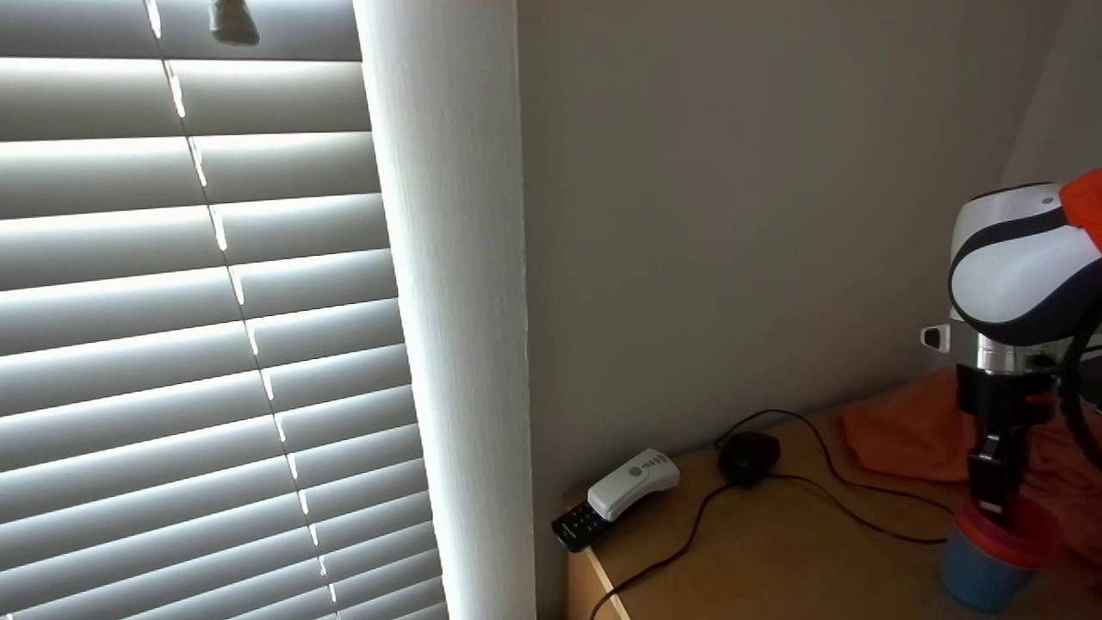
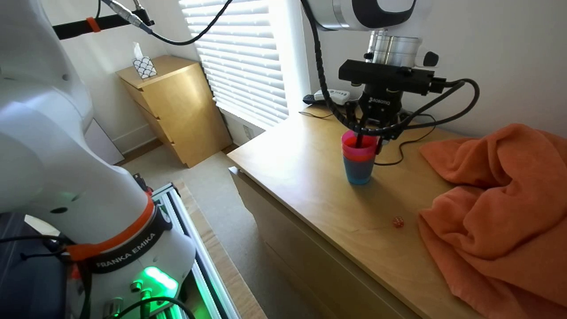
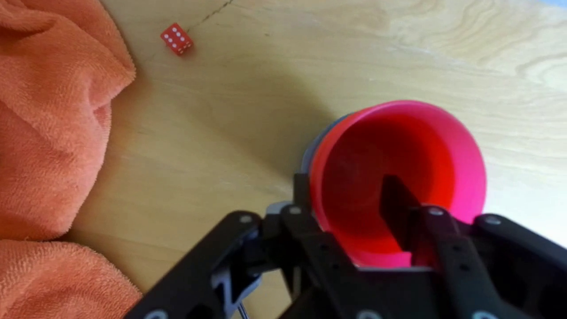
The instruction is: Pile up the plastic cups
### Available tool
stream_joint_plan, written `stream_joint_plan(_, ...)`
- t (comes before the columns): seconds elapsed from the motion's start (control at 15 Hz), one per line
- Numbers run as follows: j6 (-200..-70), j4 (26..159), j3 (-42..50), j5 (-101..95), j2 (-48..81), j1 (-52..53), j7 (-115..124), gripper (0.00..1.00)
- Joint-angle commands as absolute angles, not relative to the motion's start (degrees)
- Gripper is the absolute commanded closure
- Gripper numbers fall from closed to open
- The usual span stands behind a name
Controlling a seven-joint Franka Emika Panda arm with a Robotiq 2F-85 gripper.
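Observation:
A stack of nested plastic cups stands upright on the wooden top. A pink cup (image 2: 354, 152) is uppermost and a blue cup (image 2: 359, 172) is lowest; the blue cup also shows in an exterior view (image 1: 981, 573) and as a sliver in the wrist view (image 3: 310, 153). A red band (image 2: 359, 157) lies between them, probably another cup. In the wrist view, the pink rim (image 3: 470, 173) surrounds a red inside. My gripper (image 3: 347, 190) is open and pointing down. One finger is inside the pink cup, the other outside its wall, with a gap between the fingers.
An orange towel (image 2: 500, 199) lies beside the cups. A small red die (image 2: 398, 222) lies between towel and front edge. Remotes (image 1: 634, 484), a black device (image 1: 747, 456) and its cable lie towards the wall. The dresser's front edge (image 2: 305, 223) faces the robot base.

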State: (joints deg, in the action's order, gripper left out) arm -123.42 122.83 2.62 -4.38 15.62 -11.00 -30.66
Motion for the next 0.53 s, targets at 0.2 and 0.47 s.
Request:
stream_joint_plan(0.2, -121.53, 123.35, 2.58, -3.71, 13.04, -10.36, -30.35, 0.02)
stream_joint_plan(0.47, -120.24, 124.70, 3.21, -4.91, 9.05, -9.82, -27.69, 0.00)
